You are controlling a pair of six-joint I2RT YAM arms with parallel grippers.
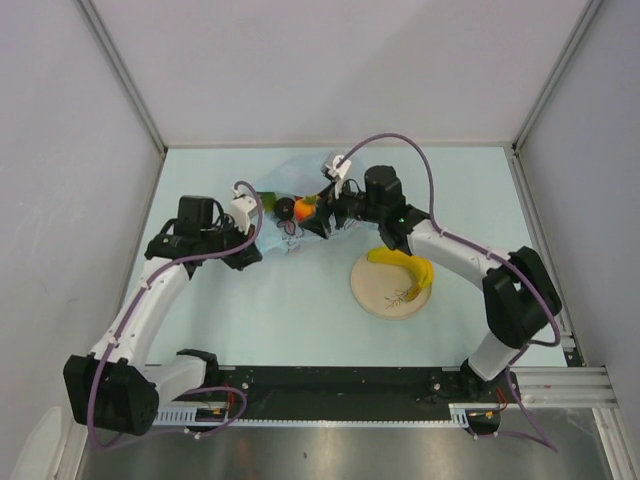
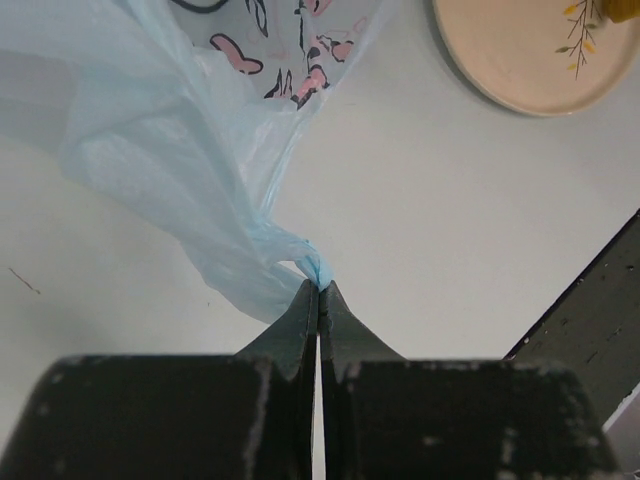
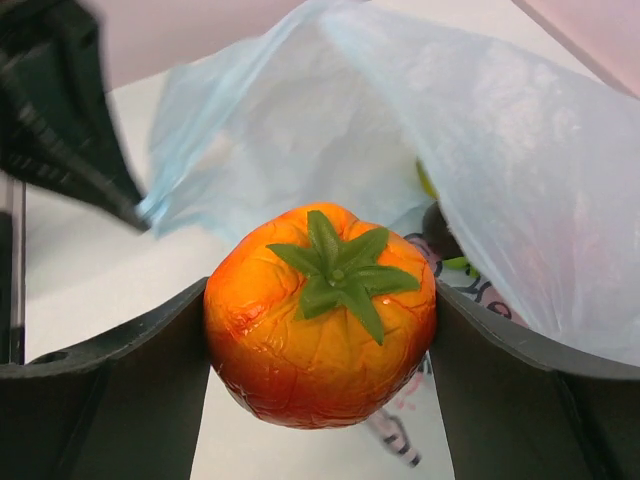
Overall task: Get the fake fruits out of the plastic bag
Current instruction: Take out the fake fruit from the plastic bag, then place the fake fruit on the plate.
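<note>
Unpacking partway done: banana [image 1: 405, 266] on the plate [image 1: 372, 297] at right, orange fruit [image 3: 320, 345] grasped by right end effector [image 3: 320, 295] at the mouth of the plastic bag [image 2: 170, 150], bag corner pinched in left end effector [image 2: 319, 292], dark fruit [image 1: 285, 208] left inside.

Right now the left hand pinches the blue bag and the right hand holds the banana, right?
Not quite. The right hand holds the orange fruit with the green top, as the right wrist view shows; the banana lies on the plate. The left hand does pinch the blue bag.
</note>
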